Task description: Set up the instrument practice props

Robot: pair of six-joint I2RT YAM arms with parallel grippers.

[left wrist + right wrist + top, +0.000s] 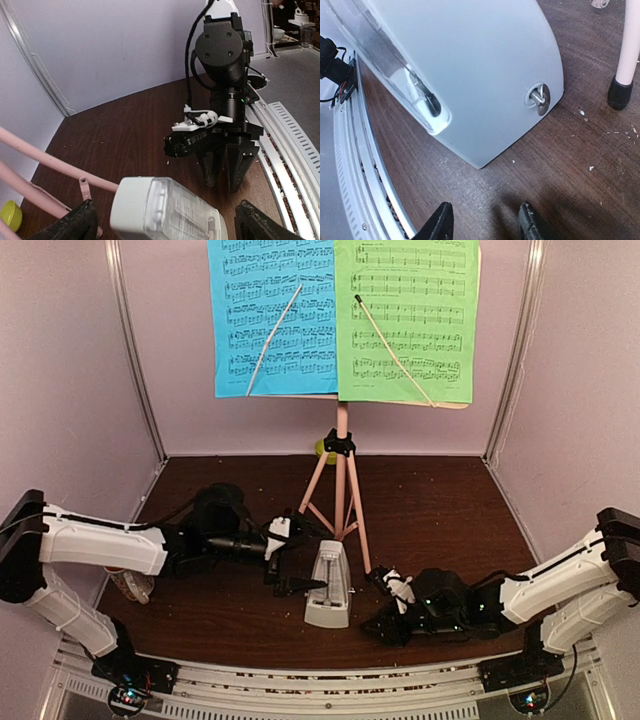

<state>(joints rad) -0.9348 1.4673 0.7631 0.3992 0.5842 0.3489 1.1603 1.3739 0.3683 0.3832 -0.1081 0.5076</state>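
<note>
At nine o'clock of the metronome (328, 592), the left gripper (165, 220) stands released, jaws wide astride it without touching, likely because it already sits upright at six o'clock of the music stand (342, 490), while at four o'clock the right gripper (484, 220) waits part-open, empty, facing its winding key (539, 98).

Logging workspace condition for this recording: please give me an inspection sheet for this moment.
Surface: dark wood table, pale crumbs scattered.
Job's things: music stand upright, blue sheet and green sheet on it; metronome standing beside it.
Clutter: lime-green bowl behind stand; mug partly hidden under left arm.
Grippers: left gripper open beside metronome; right gripper open, empty.
Cables: black cable on right arm.
Surroundings: lilac walls, slotted rail at near edge.
</note>
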